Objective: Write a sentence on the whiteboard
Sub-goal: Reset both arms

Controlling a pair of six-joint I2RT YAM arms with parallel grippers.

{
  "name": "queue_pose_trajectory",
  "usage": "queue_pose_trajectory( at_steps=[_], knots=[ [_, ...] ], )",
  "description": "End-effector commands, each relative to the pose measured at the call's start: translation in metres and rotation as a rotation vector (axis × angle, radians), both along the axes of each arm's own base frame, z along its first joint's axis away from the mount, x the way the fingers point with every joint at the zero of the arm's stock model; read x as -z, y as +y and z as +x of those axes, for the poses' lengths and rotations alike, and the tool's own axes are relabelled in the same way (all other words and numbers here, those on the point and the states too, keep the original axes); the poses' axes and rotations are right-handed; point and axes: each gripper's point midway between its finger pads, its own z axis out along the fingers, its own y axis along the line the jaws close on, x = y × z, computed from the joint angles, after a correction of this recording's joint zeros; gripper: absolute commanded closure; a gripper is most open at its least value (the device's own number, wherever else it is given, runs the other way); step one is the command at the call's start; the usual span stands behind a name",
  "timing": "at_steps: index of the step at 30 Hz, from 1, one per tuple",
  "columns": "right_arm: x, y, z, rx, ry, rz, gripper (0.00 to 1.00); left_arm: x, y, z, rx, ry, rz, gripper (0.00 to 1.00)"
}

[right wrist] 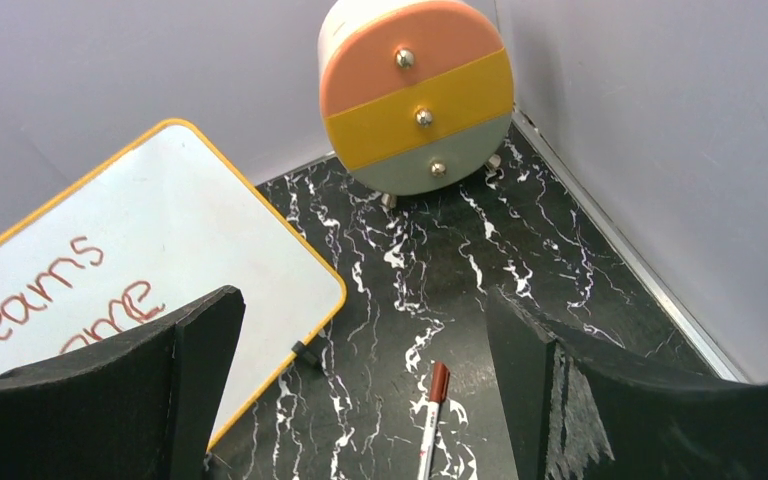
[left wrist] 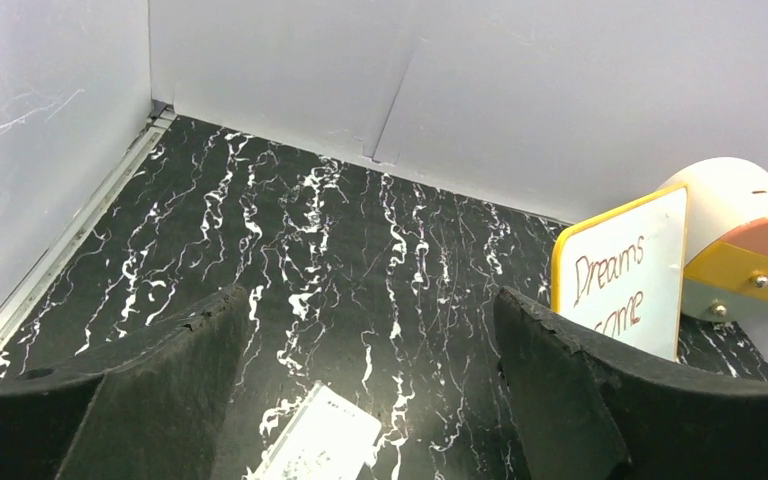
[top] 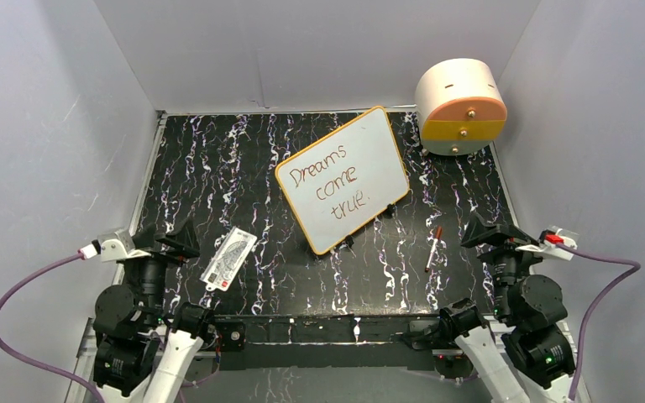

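Looking down from the top camera, I see the whiteboard propped on its small black feet near the middle of the table, turned at a slant. The sentence reads "Dreams come true." in three sloping lines, so I judge the writing done. The marker lies flat on the table between the board and the right gripper, touching neither; that spot looks like a set-down within easy reach of the writing arm. The left gripper is raised high at its own side, well apart from the board, with a small printed card just beside it. A round drawer unit stands in the far right corner.

From the left wrist, the left gripper shows its jaws spread wide with nothing between them. I see the card below and the board's yellow edge off to the right.

From the right wrist, the right gripper is also wide and empty. The marker lies on the table under the gap, its reddish cap end pointing away, clear of both fingers, and the board corner sits to the left.
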Motion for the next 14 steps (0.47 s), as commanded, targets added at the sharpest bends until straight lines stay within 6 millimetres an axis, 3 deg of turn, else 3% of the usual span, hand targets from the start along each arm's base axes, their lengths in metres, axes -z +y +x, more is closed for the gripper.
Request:
queue_pose_trajectory(
  at_steps=[1, 14],
  knots=[
    [-0.001, 0.005, 0.005, -0.021, -0.033, -0.022, 0.01, 0.004, 0.006, 0.004, -0.036, -0.023, 0.001, 0.11],
    [0.006, 0.007, 0.009, -0.021, -0.010, -0.041, 0.01, 0.014, 0.001, 0.013, -0.029, -0.006, -0.012, 0.11]
  ],
)
